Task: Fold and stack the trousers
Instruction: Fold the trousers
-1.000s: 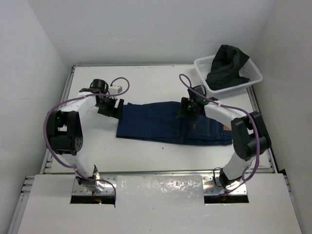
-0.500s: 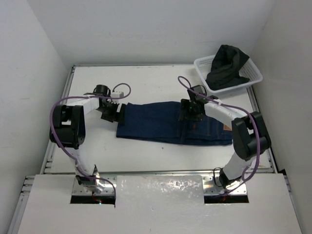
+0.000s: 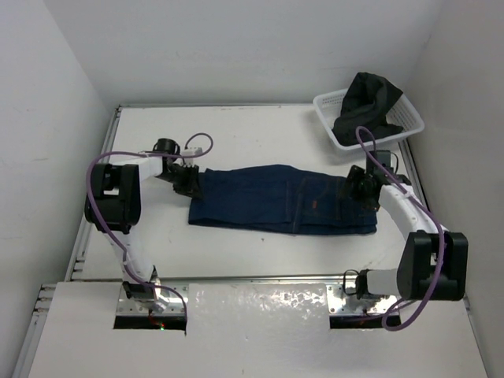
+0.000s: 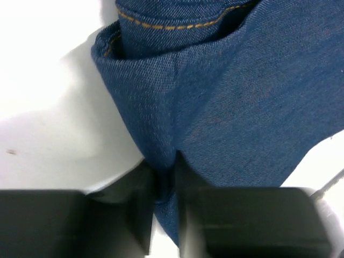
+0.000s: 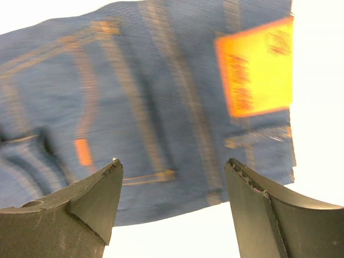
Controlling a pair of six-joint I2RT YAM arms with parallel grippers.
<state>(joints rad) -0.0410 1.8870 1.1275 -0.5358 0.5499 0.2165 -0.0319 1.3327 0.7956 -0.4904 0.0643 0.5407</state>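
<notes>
The trousers (image 3: pixel 276 197), dark navy denim with tan stitching, lie folded lengthwise across the table, hems to the left and waistband to the right. My left gripper (image 3: pixel 190 183) sits at the hem end. In the left wrist view it (image 4: pixel 165 180) is shut on a pinched fold of the trousers (image 4: pixel 258 97). My right gripper (image 3: pixel 364 189) hovers over the waistband end. In the right wrist view it (image 5: pixel 173 165) is open, with nothing between its fingers. Blurred below it are the trousers (image 5: pixel 161 97) and their tan patch (image 5: pixel 258 67).
A white basket (image 3: pixel 403 128) at the back right corner holds a crumpled dark garment (image 3: pixel 366 106). White walls close in the table on the left, back and right. Purple cables loop along both arms.
My left gripper has shifted slightly onto the hem end and shut on the denim. The right arm has swung right, from the middle of the trousers to the waistband end, jaws open.
</notes>
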